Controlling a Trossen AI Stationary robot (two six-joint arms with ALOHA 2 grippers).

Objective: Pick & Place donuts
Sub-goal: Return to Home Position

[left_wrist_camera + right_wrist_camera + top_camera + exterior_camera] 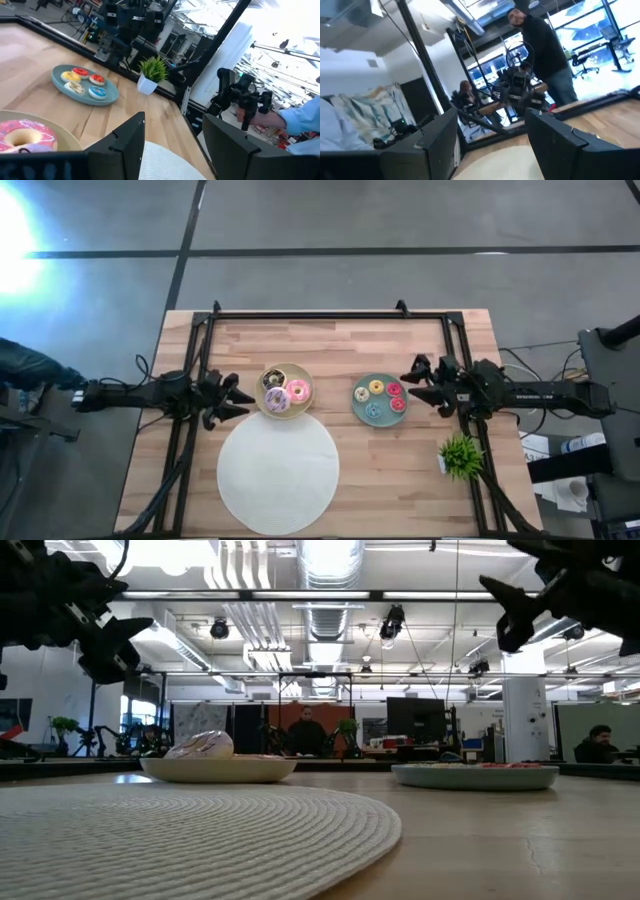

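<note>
My arms wait, fingers part open.
From above, my left gripper [246,402] is near the beige plate [266,407], my right gripper [408,384] near the teal plate [361,409]; donuts [297,391] lie on both. Down low, both grippers hang high over the table. My left wrist sees a plant [154,70]; my right wrist sees a person [542,50].

Bright even o/h light, white glare on grey concrete floor [300,220] top-left, pale wooden plank table [400,470] evenly lit, ceiling strip lamps [330,555] blown out, tall windows [590,20] washed white
</note>
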